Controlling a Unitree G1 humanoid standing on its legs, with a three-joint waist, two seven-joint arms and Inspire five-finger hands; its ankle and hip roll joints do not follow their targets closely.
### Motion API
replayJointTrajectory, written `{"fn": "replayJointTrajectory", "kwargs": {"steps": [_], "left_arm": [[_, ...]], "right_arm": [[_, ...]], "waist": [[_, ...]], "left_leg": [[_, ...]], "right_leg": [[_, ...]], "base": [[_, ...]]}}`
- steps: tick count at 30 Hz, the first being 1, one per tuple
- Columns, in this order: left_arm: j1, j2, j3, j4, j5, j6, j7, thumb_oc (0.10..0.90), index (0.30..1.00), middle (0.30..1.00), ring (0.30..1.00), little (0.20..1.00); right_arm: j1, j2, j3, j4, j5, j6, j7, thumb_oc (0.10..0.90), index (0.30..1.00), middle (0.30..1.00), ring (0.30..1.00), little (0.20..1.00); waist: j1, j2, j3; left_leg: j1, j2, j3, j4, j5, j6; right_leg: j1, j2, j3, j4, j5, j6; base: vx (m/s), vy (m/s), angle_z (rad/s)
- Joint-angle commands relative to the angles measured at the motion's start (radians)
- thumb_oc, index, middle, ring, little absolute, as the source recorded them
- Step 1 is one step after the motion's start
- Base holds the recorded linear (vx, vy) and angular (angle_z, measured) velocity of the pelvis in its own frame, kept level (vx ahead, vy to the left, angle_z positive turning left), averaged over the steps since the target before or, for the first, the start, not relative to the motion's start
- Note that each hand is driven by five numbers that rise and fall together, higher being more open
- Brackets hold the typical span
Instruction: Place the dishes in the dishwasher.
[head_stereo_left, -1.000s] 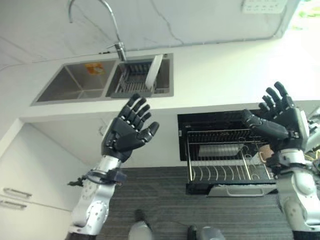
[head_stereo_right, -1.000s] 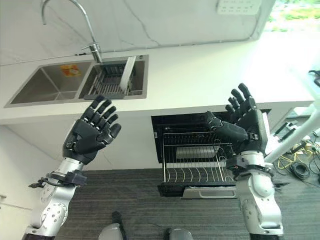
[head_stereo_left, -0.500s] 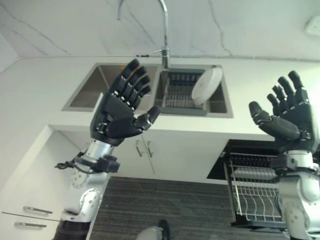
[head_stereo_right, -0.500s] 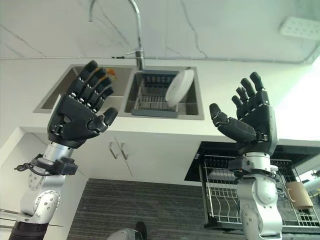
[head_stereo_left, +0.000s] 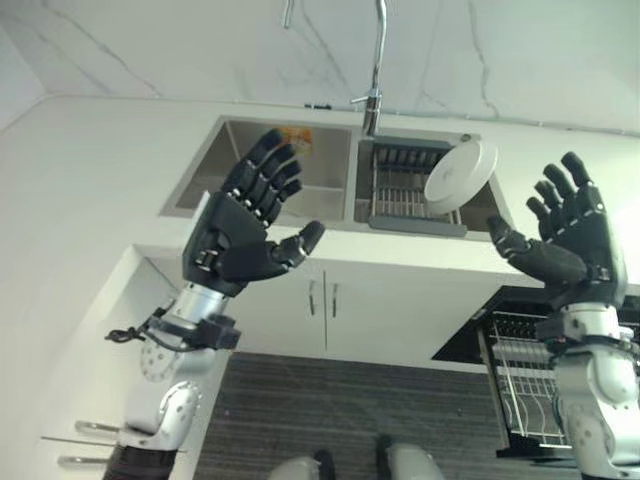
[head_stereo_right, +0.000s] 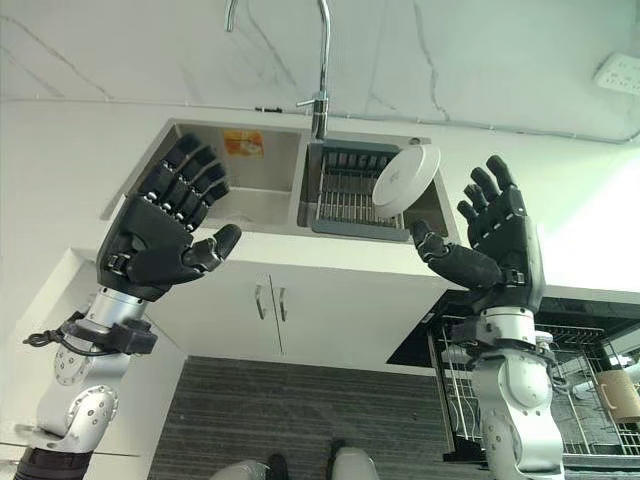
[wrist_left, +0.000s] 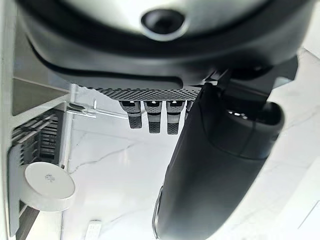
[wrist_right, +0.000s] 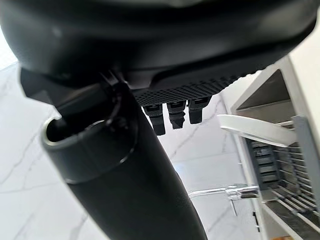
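Observation:
A white plate (head_stereo_left: 461, 173) leans upright in the dark drying rack (head_stereo_left: 400, 183) inside the sink's right basin; it is also the white plate (wrist_left: 48, 186) in the left wrist view. The dishwasher (head_stereo_left: 520, 340) stands open at the lower right with its wire rack (head_stereo_left: 522, 400) pulled out. My left hand (head_stereo_left: 236, 240) is raised in front of the left basin, open, fingers spread, holding nothing. My right hand (head_stereo_left: 568, 245) is raised to the right of the plate and apart from it, open and empty.
A double steel sink (head_stereo_left: 260, 180) is set in the white counter (head_stereo_left: 100, 170), with a tall curved tap (head_stereo_left: 375, 60) behind it. White cupboard doors (head_stereo_left: 320, 310) sit below. A beige cup (head_stereo_right: 622, 392) rests in the dishwasher rack. The floor (head_stereo_left: 350, 410) is dark.
The whole picture has shifted as the camera turned left: the sink now sits more central and the dishwasher has slid toward the right edge. Both hands stay raised and open.

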Motion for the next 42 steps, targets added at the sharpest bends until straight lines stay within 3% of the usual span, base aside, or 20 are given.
{"fn": "replayJointTrajectory", "kwargs": {"steps": [1,4,7,10,12,14,15,20,28,38,42], "left_arm": [[-0.087,-0.009,0.041,-0.124,-0.005,-0.07,0.002,0.8,0.9,0.9,0.9,0.9],[-0.084,-0.01,0.044,-0.123,-0.003,-0.069,-0.011,0.8,0.9,0.9,0.9,0.9],[-0.07,-0.016,0.041,-0.12,0.017,-0.087,-0.033,0.8,0.9,0.9,0.9,0.9],[-0.082,-0.021,0.04,-0.111,-0.002,-0.071,-0.006,0.8,0.9,0.9,0.9,0.9],[-0.084,-0.018,0.048,-0.102,-0.016,-0.066,-0.005,0.8,0.9,0.9,0.9,0.9],[-0.079,-0.014,0.05,-0.1,-0.015,-0.074,-0.01,0.8,0.9,0.9,0.9,0.9],[-0.075,-0.017,0.053,-0.1,-0.014,-0.077,-0.016,0.8,0.9,0.9,0.9,0.9],[-0.063,-0.04,0.022,-0.098,-0.039,-0.081,-0.037,0.8,0.9,0.9,0.9,0.9],[-0.064,-0.038,0.034,-0.091,-0.058,-0.092,-0.047,0.8,0.9,0.9,0.9,0.9],[-0.082,-0.035,0.0,-0.065,-0.062,-0.088,-0.066,0.8,0.9,0.9,0.9,0.9],[-0.094,-0.033,-0.02,-0.049,-0.072,-0.087,-0.074,0.8,0.9,0.9,0.9,0.9]], "right_arm": [[-0.119,-0.033,-0.026,-0.056,-0.01,-0.105,-0.01,0.8,0.9,0.9,0.9,0.9],[-0.132,-0.018,-0.018,-0.049,-0.006,-0.117,-0.011,0.8,0.9,0.9,0.9,0.9],[-0.13,-0.012,-0.009,-0.048,0.008,-0.127,-0.003,0.8,0.9,0.9,0.9,0.9],[-0.132,0.004,0.005,-0.036,0.035,-0.083,0.04,0.8,0.9,0.9,0.9,0.9],[-0.12,-0.006,0.001,-0.032,0.044,-0.045,0.096,0.8,0.9,0.9,0.9,0.9],[-0.103,-0.021,0.001,-0.039,0.034,-0.03,0.134,0.8,0.9,0.9,0.9,0.9],[-0.097,-0.027,-0.004,-0.035,0.051,-0.028,0.149,0.8,0.9,0.9,0.9,0.9],[-0.152,-0.064,0.024,0.012,0.148,0.038,0.148,0.8,0.9,0.9,0.9,0.9],[-0.18,-0.037,0.033,0.037,0.152,0.064,0.113,0.8,0.9,0.9,0.9,0.9],[-0.261,-0.035,0.058,0.141,0.256,0.061,0.065,0.8,0.9,0.9,0.9,0.9],[-0.289,-0.038,0.064,0.249,0.217,0.062,0.018,0.8,0.9,0.9,0.9,0.9]], "waist": [[-0.011,0.009,-0.072],[-0.005,0.023,-0.066],[-0.005,0.037,-0.049],[-0.015,0.021,-0.042],[-0.043,-0.008,-0.042],[-0.073,-0.017,-0.044],[-0.075,-0.022,-0.046],[-0.052,-0.036,-0.078],[-0.053,-0.021,-0.087],[-0.027,-0.025,-0.092],[-0.01,-0.033,-0.096]], "left_leg": [[-0.002,0.067,-0.022,-0.018,-0.029,-0.059],[0.001,0.071,-0.022,-0.018,-0.034,-0.048],[0.005,0.081,-0.026,-0.018,-0.022,-0.05],[0.028,0.081,-0.034,-0.018,-0.044,-0.076],[0.057,0.063,-0.043,-0.018,-0.076,-0.083],[0.081,0.06,-0.055,-0.018,-0.104,-0.08],[0.087,0.059,-0.059,-0.018,-0.113,-0.078],[0.134,0.085,-0.026,-0.018,-0.13,-0.094],[0.156,0.121,-0.021,-0.018,-0.135,-0.115],[0.161,0.141,-0.026,-0.018,-0.137,-0.129],[0.163,0.146,-0.026,-0.018,-0.138,-0.132]], "right_leg": [[0.1,0.044,-0.027,-0.072,0.048,0.042],[0.131,0.055,-0.06,-0.072,0.105,0.045],[0.103,0.071,-0.055,0.071,0.145,0.042],[0.058,0.0,-0.084,-0.072,0.132,0.031],[-0.032,-0.035,-0.021,-0.072,0.117,0.048],[-0.095,-0.025,0.057,-0.072,0.152,0.063],[-0.096,-0.02,0.067,-0.072,0.139,0.066],[-0.06,-0.021,0.024,-0.072,0.092,0.072],[-0.05,-0.019,0.017,-0.072,0.089,0.065],[-0.042,-0.051,-0.035,-0.072,0.095,0.072],[-0.034,-0.071,-0.06,-0.072,0.097,0.078]], "base": [[0.05,0.054,0.02],[0.04,0.081,-0.03],[0.03,0.06,-0.02],[0.14,-0.13,-0.23],[0.18,-0.243,-0.26],[0.19,-0.231,0.02],[0.19,-0.295,0.27],[0.18,-0.248,0.49],[0.1,-0.078,0.16],[0.04,-0.003,0.15],[0.02,0.009,0.16]]}}
